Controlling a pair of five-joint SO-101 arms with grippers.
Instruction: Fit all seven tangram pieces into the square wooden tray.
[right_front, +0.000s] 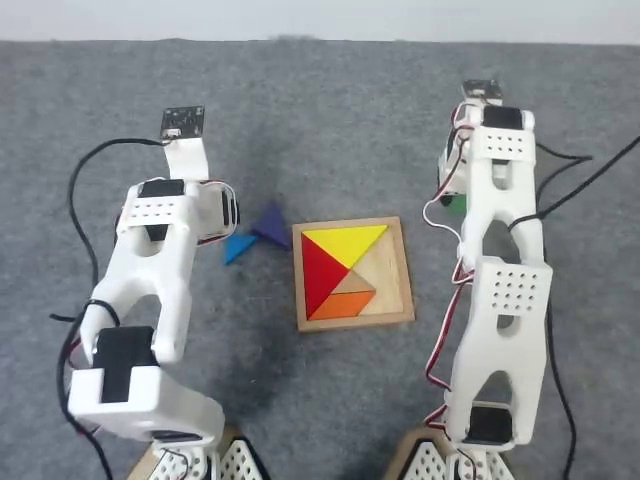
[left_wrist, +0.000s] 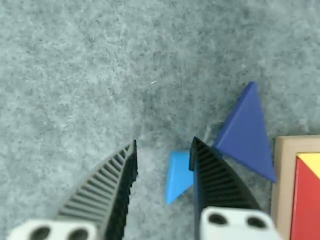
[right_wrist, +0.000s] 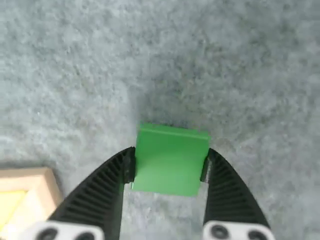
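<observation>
The square wooden tray (right_front: 405, 272) lies between the two arms and holds a yellow triangle (right_front: 345, 243), a red triangle (right_front: 317, 275) and an orange piece (right_front: 340, 306). Left of it on the carpet lie a dark blue triangle (right_front: 270, 226) (left_wrist: 246, 131) and a light blue piece (right_front: 238, 248) (left_wrist: 177, 175). My left gripper (left_wrist: 163, 152) hovers open beside them, one finger covering part of the light blue piece. My right gripper (right_wrist: 169, 161) is shut on a green square (right_wrist: 172, 150) (right_front: 455, 205), right of the tray's far corner.
Grey carpet covers the whole table. The tray's right part (right_front: 385, 270) shows bare wood. Cables trail from both arms. The tray's corner (left_wrist: 282, 170) shows in the left wrist view, close to the dark blue triangle.
</observation>
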